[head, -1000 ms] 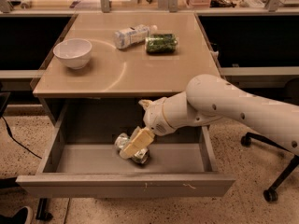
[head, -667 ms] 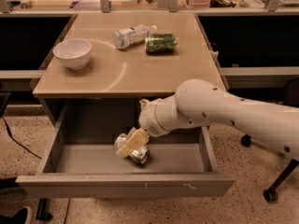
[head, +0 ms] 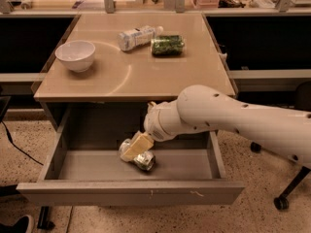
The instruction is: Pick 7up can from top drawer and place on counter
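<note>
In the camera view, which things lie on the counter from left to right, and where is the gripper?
White bowl, clear plastic bottle, dark green snack bag. The gripper is in the open top drawer, at the 7up can.

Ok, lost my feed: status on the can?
Claw in top drawer, at the 7up can. Can on drawer floor, unlifted. Bowl, bottle, snack bag on counter.

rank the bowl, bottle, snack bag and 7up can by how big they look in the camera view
1. bowl
2. bottle
3. snack bag and 7up can: these look alike. The can is nearer the camera and partly hidden by the tool in the top drawer, so they stay unranked.
</note>
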